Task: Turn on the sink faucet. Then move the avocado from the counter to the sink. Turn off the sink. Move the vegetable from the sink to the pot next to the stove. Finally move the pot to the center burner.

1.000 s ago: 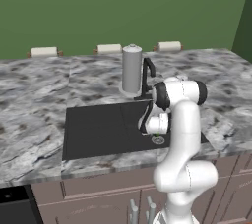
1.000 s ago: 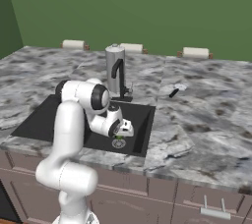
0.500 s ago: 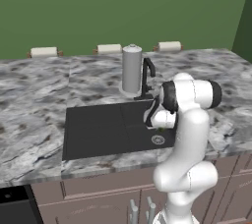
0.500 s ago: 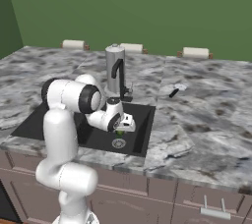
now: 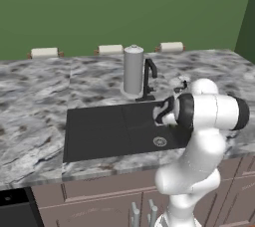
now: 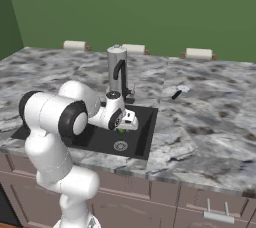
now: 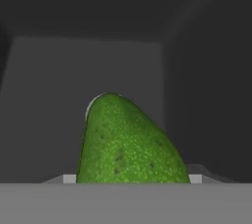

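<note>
the sink faucet stands behind the sink, beside a canister on the counter.

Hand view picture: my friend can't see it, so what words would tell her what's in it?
A bumpy green avocado fills the lower middle of the picture, very close to the camera. Behind it are the dark walls and floor of the black sink, meeting in a corner at the upper right.

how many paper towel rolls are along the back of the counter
3, all lying against the green wall: one at the left, one in the middle behind the grey canister, one at the right. None seems hidden.
</note>
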